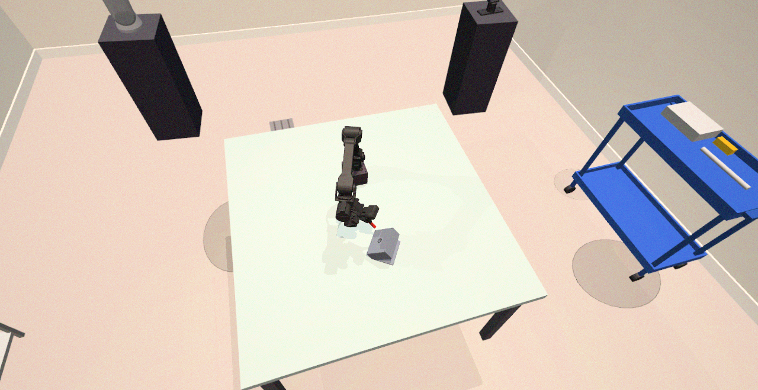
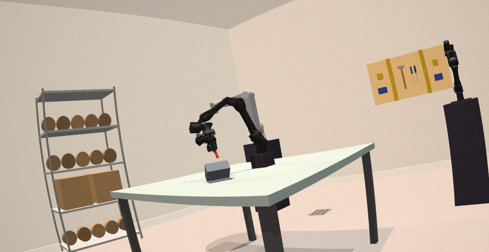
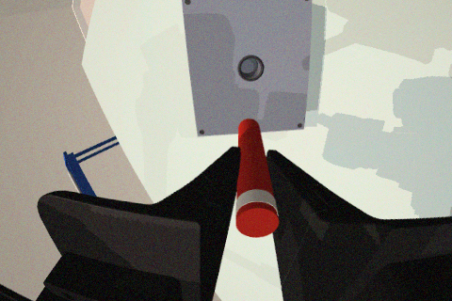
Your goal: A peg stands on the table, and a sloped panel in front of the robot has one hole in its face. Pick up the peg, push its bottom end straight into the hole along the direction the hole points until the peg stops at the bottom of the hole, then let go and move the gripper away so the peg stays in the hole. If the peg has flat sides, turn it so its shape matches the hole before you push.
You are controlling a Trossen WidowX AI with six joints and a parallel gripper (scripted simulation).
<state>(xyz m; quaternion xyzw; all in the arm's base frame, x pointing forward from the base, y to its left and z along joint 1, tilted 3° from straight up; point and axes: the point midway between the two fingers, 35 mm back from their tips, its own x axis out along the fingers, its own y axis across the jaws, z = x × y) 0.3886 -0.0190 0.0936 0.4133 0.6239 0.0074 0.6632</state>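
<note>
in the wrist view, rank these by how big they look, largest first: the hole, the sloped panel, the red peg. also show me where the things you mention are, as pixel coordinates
1. sloped panel (image 1: 388, 237) (image 2: 218, 165) (image 3: 273, 28)
2. red peg (image 1: 372, 224) (image 2: 216, 154) (image 3: 254, 169)
3. hole (image 1: 379, 240) (image 3: 250, 68)

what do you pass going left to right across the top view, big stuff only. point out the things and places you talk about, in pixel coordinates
Dark pedestal carrying a thick grey arm (image 1: 145, 80), black robot arm on the table (image 1: 341, 160), gray sloped-face block with the hole (image 1: 389, 239), dark pedestal carrying a small black arm (image 1: 477, 54), blue two-tier cart (image 1: 630, 212)
</note>
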